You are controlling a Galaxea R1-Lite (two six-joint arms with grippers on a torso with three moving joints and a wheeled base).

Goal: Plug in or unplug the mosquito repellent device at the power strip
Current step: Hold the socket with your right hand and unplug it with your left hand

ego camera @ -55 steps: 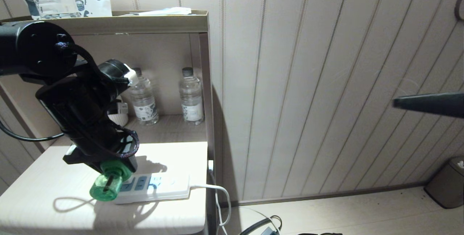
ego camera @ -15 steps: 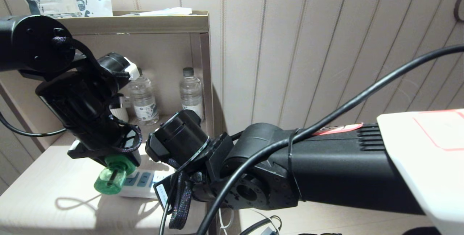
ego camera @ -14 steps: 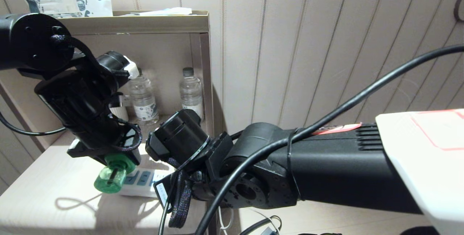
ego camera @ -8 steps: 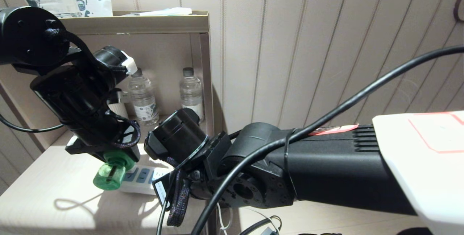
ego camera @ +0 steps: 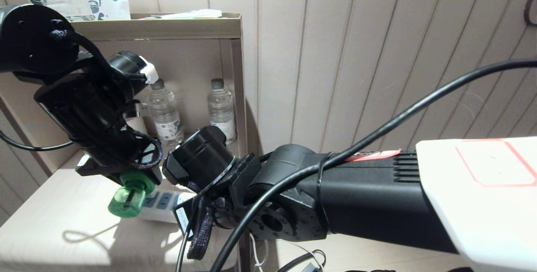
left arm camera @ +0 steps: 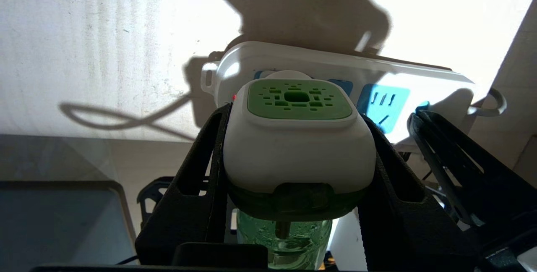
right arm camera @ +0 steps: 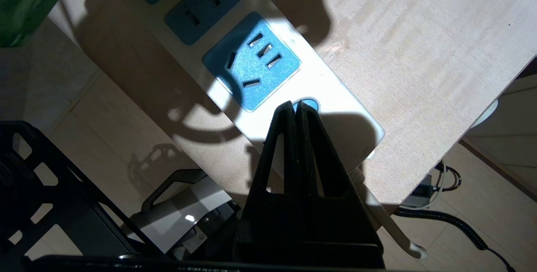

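Two arms crowd your view over the pale table [ego camera: 46, 230], so start with the biggest: the right arm reaches in from the right, its right gripper [right arm camera: 297, 110] pressed together, fingers touching, tips poised over the cable end of the power strip [right arm camera: 268, 66] beside the small blue switch. You cannot tell from these views whether the tips actually touch the strip. The strip tilts, its left end lifted off the table, with its long axis running left to right across the table's near right part, cable trailing off the right edge. The left arm comes down from the upper left with its wrist angled steeply, and the left gripper [left arm camera: 293, 154] is clamped on the white cap of the mosquito repellent device [left arm camera: 298, 137], one finger on each side. The device sits at the strip's left end, green bottle [ego camera: 125, 201] jutting toward you and leftward. Whether its prongs are seated is hidden. Your coming move likely turns on pulling or pushing square to the strip's face while the right tips pin it.
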